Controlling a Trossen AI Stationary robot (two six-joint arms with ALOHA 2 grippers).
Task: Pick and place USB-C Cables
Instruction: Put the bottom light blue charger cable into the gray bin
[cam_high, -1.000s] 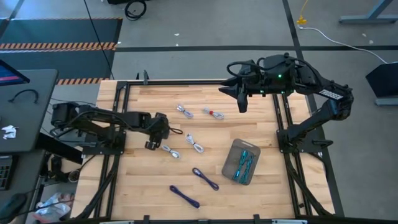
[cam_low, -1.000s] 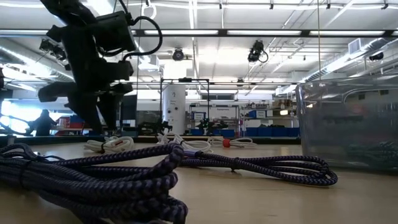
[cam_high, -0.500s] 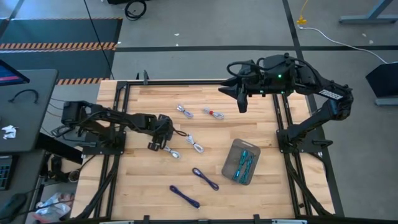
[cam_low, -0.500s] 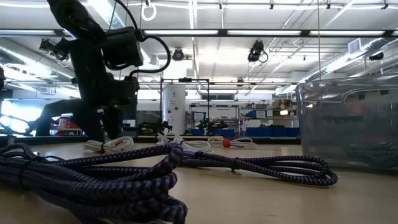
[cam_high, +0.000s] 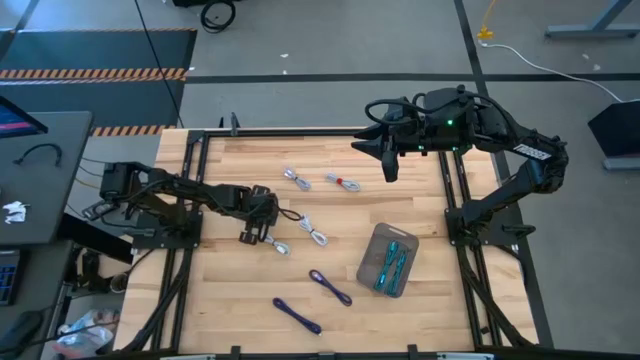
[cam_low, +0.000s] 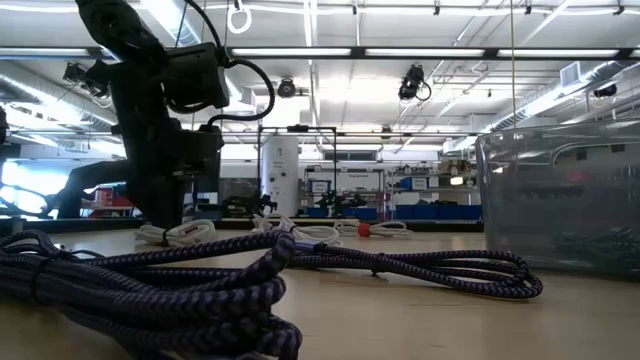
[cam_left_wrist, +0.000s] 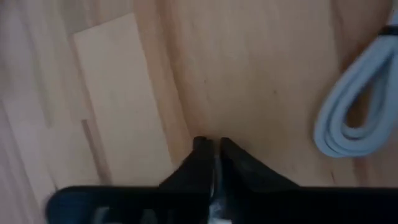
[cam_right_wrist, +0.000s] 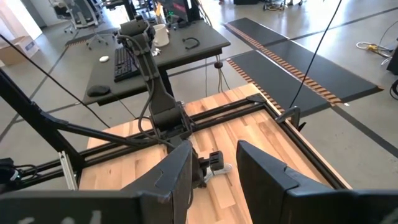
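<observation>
My left gripper (cam_high: 256, 236) points down at the table at mid-left, its fingers shut (cam_left_wrist: 211, 148) over bare wood with nothing between them. A white coiled USB-C cable (cam_high: 276, 243) lies flat just beside it; its looped end (cam_left_wrist: 351, 115) is apart from the fingers. Other white cables (cam_high: 296, 179) (cam_high: 314, 232), one with a red band (cam_high: 343, 182), and two dark blue-purple ones (cam_high: 330, 287) (cam_high: 297, 316) lie on the table. Teal cables (cam_high: 392, 262) rest in the grey tray (cam_high: 374, 252). My right gripper (cam_high: 388, 166) hangs open (cam_right_wrist: 214, 167) high over the far right.
The tray stands at the table's right middle. Black frame rails (cam_high: 195, 200) run along the table's left and right sides. In the low view, the dark blue-purple cables (cam_low: 400, 268) fill the foreground. Bare wood lies at the near left.
My left gripper has gone down, toward the white cable beside it, and has then shut from wide open. The cable has stayed where it lay. My right arm has kept still.
</observation>
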